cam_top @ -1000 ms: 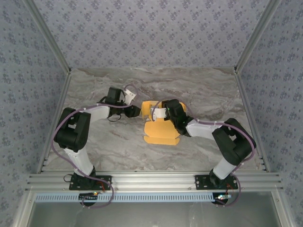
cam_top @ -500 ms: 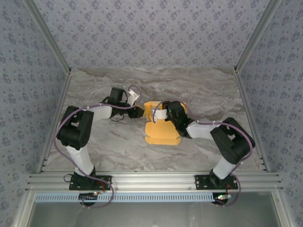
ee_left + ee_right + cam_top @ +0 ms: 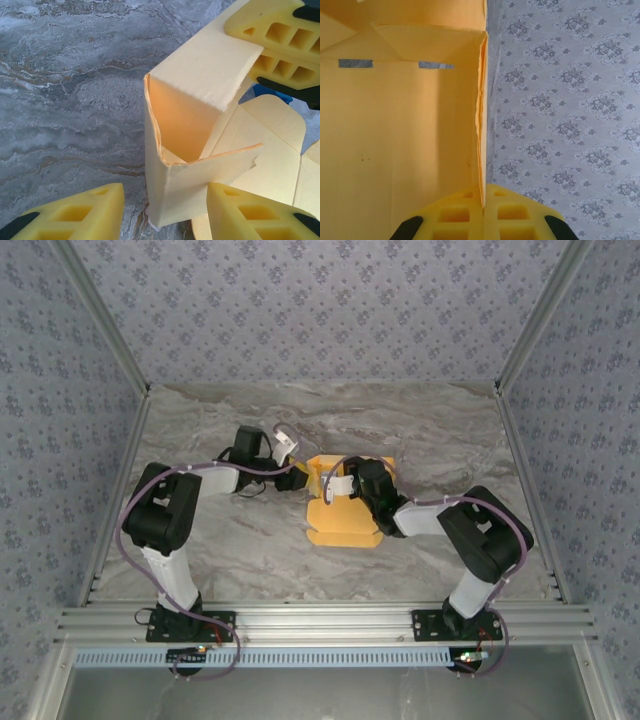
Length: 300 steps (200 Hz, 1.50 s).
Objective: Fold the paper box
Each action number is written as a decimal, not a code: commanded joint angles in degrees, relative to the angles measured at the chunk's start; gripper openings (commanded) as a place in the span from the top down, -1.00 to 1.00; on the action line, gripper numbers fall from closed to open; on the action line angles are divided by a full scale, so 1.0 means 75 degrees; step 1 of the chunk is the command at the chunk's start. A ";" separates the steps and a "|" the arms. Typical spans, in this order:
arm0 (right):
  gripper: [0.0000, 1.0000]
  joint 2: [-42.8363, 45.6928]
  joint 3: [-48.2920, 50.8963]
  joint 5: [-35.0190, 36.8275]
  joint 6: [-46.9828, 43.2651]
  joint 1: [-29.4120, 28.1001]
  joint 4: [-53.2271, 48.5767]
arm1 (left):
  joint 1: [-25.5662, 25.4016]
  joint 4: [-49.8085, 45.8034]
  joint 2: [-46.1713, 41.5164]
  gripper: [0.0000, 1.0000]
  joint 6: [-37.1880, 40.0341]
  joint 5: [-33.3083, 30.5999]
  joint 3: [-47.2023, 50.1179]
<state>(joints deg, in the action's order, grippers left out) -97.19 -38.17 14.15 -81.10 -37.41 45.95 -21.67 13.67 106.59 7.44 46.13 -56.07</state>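
The paper box [image 3: 342,525] lies mid-table, yellow-orange, partly raised at its far end with a flat flap toward the near edge. In the left wrist view a standing corner of the paper box [image 3: 195,115] rises between my left gripper's [image 3: 165,202] open fingers [image 3: 75,215]; the right-hand finger sits against the lower wall. My right gripper [image 3: 482,200] is shut on the thin upright edge of a box wall [image 3: 400,130]. Its fingers [image 3: 275,40] also show pinching that wall's top. From above, the left gripper [image 3: 300,477] is at the box's left side and the right gripper at the middle of its far wall.
A tiny blue object [image 3: 270,92] lies on the table just behind the raised wall, under the right gripper. The marble table [image 3: 430,430] is ringed by patterned walls, with aluminium posts [image 3: 525,340] at the corners and a rail along the near edge.
My left gripper has slid right up to the box's far left corner. My right gripper has stayed about where it was with the wall it holds.
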 commanded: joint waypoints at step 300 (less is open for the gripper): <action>1.00 0.0709 -0.0224 -0.0528 0.1214 0.0164 -0.1043 | -0.0602 0.2637 0.0460 0.21 -0.1102 -0.1100 0.0609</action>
<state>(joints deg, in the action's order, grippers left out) -93.56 -38.17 11.90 -74.26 -36.23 40.69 -25.91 29.56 109.21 0.89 40.58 -52.10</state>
